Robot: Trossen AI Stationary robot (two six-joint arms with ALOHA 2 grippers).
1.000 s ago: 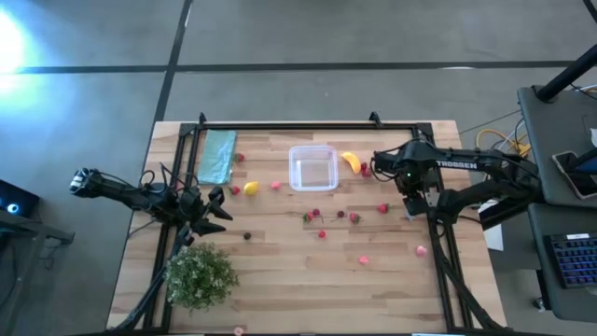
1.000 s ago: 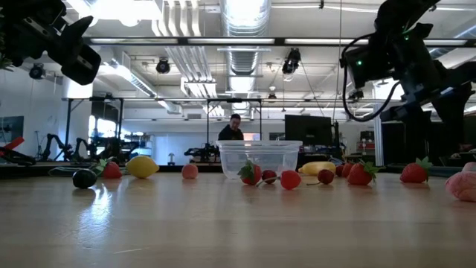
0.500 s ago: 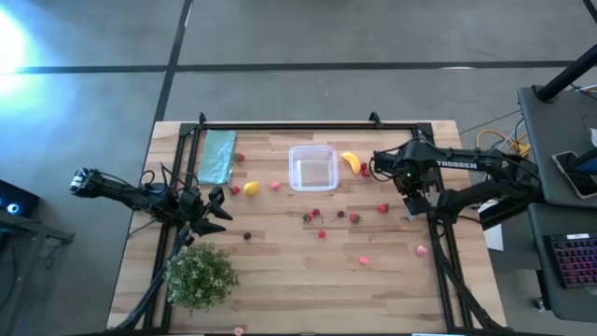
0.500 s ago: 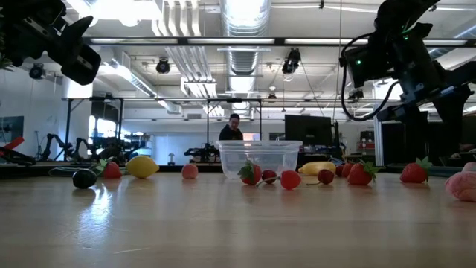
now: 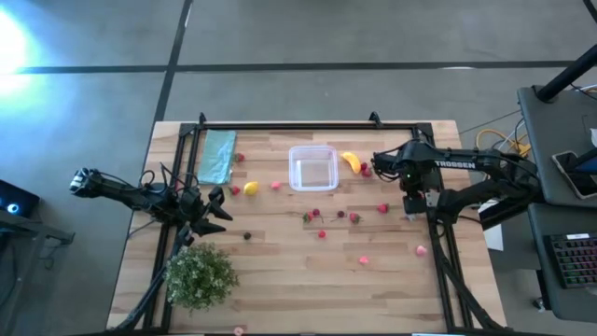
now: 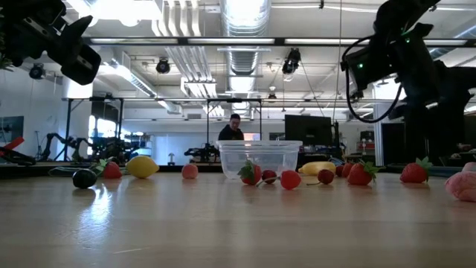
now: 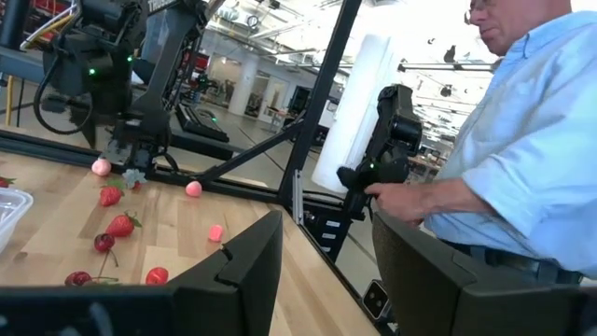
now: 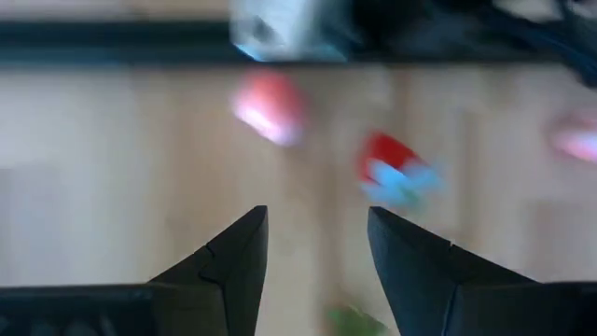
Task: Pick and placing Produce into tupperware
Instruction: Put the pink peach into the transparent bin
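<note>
The clear square tupperware (image 5: 312,168) stands on the table's far middle and shows in the low view as the tupperware (image 6: 259,158). Produce lies scattered around it: a banana (image 5: 350,161), a lemon (image 5: 250,188), a dark piece (image 5: 247,235), and red and pink berries such as a strawberry (image 5: 382,208). My right gripper (image 5: 413,198) hangs open above the table's right side, pointing down, over a pink piece (image 8: 269,107) and a strawberry (image 8: 392,168). My left gripper (image 5: 222,207) waits open near the left edge, well clear of the lemon.
A teal cloth (image 5: 217,156) lies at the far left and a green leafy bush (image 5: 201,275) stands at the near left corner. A black frame (image 5: 308,125) runs along the table's far edge. In the left wrist view a person (image 7: 522,140) stands beyond the table.
My right arm has swung a little toward the table's far edge, with its gripper staying open above the berries there. The fruits and the tupperware lie where they were.
</note>
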